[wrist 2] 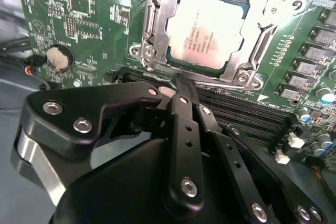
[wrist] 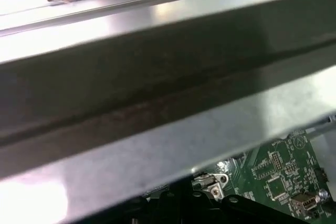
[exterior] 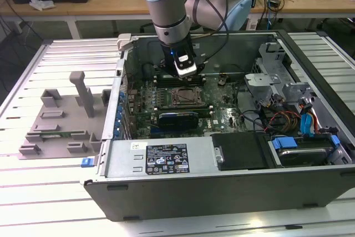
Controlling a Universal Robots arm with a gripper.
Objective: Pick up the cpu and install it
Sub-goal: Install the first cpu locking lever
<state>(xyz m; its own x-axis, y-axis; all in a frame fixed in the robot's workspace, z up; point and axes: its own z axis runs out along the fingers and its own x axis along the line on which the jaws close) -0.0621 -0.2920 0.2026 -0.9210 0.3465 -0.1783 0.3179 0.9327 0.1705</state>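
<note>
One claw (wrist 2: 178,85), black, tips pressed together, nothing held between them. Just past the tips: the cpu (wrist 2: 207,30), shiny, lying flat inside the metal frame (wrist 2: 152,30) of its socket on the green board (wrist 2: 79,19). Looks put in place already. To do this bit well: keep the tips off the shiny top, no side bumps, check all four edges sit level. Farther off in the exterior view: claw (exterior: 184,70) at 12 o'clock from the socket, grey tray (exterior: 61,120) at 9 o'clock on the bench (exterior: 33,192).
</note>
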